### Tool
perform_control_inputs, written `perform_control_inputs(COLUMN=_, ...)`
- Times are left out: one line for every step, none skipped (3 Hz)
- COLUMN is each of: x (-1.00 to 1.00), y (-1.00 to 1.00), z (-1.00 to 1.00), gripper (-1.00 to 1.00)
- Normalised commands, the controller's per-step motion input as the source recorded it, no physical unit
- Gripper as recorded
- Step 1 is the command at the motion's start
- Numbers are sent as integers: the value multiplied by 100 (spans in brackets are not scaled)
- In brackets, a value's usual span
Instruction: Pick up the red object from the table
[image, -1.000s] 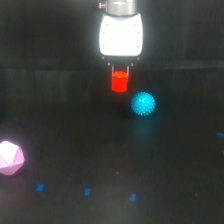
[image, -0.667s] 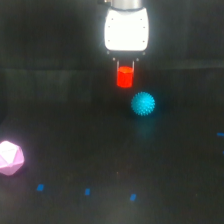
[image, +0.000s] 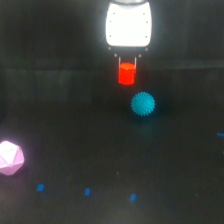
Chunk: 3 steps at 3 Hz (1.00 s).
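The red object (image: 127, 73) is a small bright red-orange block held between the thin fingers of my gripper (image: 127, 67), just below the gripper's white body at the top middle of the exterior view. It hangs clear above the dark table (image: 75, 130). The gripper is shut on it. The upper part of the arm is cut off by the frame's top edge.
A cyan spiky ball (image: 143, 104) lies on the table just below and to the exterior view's right of the held block. A pink faceted polyhedron (image: 10, 158) sits at the left edge. Small blue marks (image: 87, 191) dot the table near the front.
The gripper has moved up and slightly to the exterior view's right, carrying the red object with it. The cyan ball and the pink polyhedron have not moved.
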Motion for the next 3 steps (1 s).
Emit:
perform_control_inputs(x=0, y=-100, z=100, gripper=-97)
perform_control_inputs(x=-14, y=-52, z=36, gripper=-100)
perform_control_inputs(x=15, y=-51, z=-20, gripper=-100)
